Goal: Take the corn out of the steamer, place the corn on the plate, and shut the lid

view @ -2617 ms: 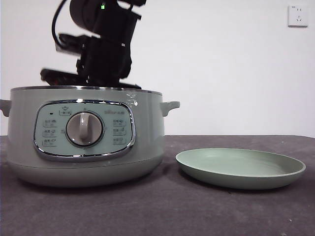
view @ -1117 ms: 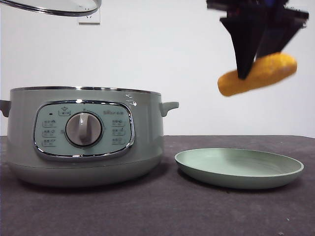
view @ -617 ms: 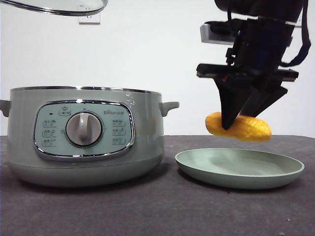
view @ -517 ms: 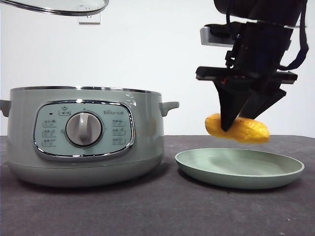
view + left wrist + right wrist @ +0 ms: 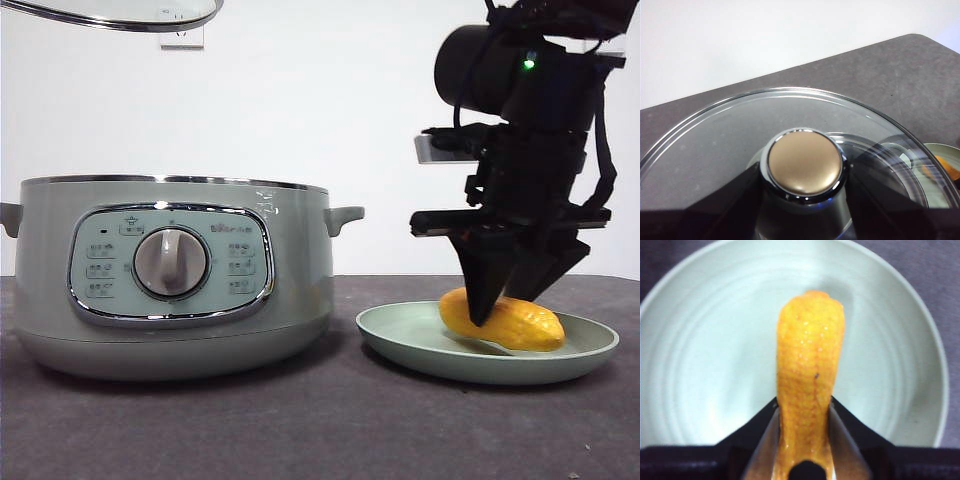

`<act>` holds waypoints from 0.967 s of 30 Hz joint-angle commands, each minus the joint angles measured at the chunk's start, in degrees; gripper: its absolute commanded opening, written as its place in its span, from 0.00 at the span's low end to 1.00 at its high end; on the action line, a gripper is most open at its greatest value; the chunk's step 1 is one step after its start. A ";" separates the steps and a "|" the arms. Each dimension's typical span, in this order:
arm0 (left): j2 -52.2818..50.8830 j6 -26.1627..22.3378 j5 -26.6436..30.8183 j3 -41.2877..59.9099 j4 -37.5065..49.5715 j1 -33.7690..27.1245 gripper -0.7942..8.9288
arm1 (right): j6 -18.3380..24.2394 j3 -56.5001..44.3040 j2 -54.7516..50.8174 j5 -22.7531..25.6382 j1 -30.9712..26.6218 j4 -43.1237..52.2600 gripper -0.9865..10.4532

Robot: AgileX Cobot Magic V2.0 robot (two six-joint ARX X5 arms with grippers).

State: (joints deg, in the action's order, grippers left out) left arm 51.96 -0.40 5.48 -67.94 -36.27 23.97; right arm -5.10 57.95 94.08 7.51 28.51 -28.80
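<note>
The yellow-orange corn (image 5: 522, 326) lies in the pale-green plate (image 5: 400, 338) at the right of the table, and my right gripper (image 5: 508, 292) is shut on it from above. In the right wrist view both jaws clamp the near end of the corn (image 5: 810, 355) over the plate (image 5: 700, 365). The sage-green steamer (image 5: 170, 270) stands at the left, uncovered. High above it hangs the glass lid (image 5: 120, 12). My left gripper (image 5: 805, 200) is shut on the lid's knob (image 5: 805, 161); the glass (image 5: 705, 150) spreads around it.
The dark table (image 5: 320, 430) runs across the front, with a white wall behind. A wall socket (image 5: 182, 38) shows just under the raised lid. The steamer's side handle (image 5: 345, 215) juts toward the plate, with a small gap between pot and plate.
My right gripper has come down with the corn, from above the plate to resting in it. The lid stays held high at the top left.
</note>
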 commanded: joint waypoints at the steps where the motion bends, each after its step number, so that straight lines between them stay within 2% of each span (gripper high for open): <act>1: -0.61 0.44 0.04 -0.90 3.23 0.09 0.07 | 0.24 -0.37 0.28 -0.07 0.02 0.42 0.25; 3: -0.59 0.57 0.04 -0.90 3.26 0.09 0.07 | 0.22 -0.35 0.28 -0.07 -0.13 0.39 0.36; 5: -0.33 0.83 0.04 -0.90 3.43 0.09 0.07 | 0.24 -0.35 0.28 -0.07 -0.35 0.35 0.39; 10: 0.50 1.22 -0.33 -0.90 3.72 0.09 0.07 | 0.17 -0.35 -1.25 -0.07 -0.33 -0.68 0.39; 14: 2.84 2.16 -3.02 -0.90 4.35 0.09 0.07 | -0.04 -0.35 -6.05 -0.07 -0.33 -3.06 0.39; 29: 19.76 3.43 -5.68 -0.90 10.25 2.75 0.07 | -0.42 -0.35 -26.80 0.37 -2.38 -8.24 0.39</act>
State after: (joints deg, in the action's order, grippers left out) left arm 71.61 2.63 -0.01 -67.94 -28.58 26.46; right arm -5.15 57.93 67.26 7.60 26.37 -36.82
